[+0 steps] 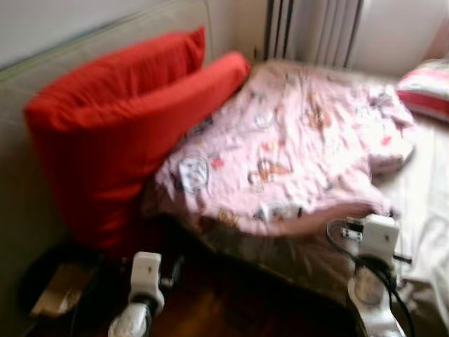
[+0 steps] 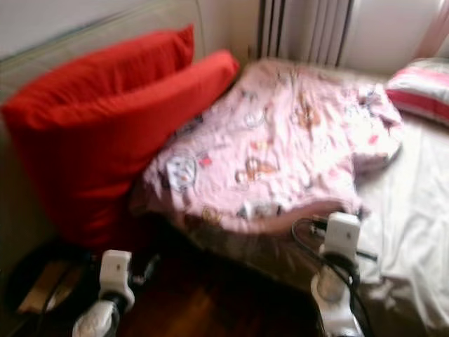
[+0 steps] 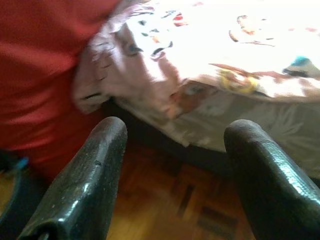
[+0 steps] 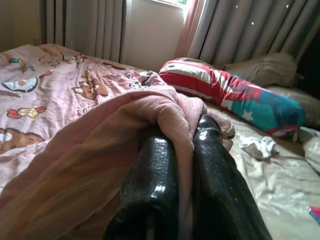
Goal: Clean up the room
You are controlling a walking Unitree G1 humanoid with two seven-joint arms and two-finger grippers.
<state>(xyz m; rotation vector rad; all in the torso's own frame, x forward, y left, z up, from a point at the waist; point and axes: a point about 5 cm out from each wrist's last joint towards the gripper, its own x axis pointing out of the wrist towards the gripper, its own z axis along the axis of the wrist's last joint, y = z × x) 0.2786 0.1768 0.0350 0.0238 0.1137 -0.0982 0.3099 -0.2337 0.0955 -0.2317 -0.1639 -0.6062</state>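
A pink blanket printed with cartoon figures lies crumpled over the bed, its near edge hanging off the side. My right gripper is shut on a fold of that edge, and pink cloth bunches between and over the black fingers. My right wrist sits at the blanket's near right corner. My left gripper is open with nothing between its fingers. It hovers low over the wooden floor beside the bed, near the blanket's left corner. A folded red cushion leans against an upright beige mattress.
A red-striped pillow rests at the bed's far right on the pale sheet. Grey curtains hang behind the bed. A dark round container stands on the floor below the red cushion. The eye views are blurred.
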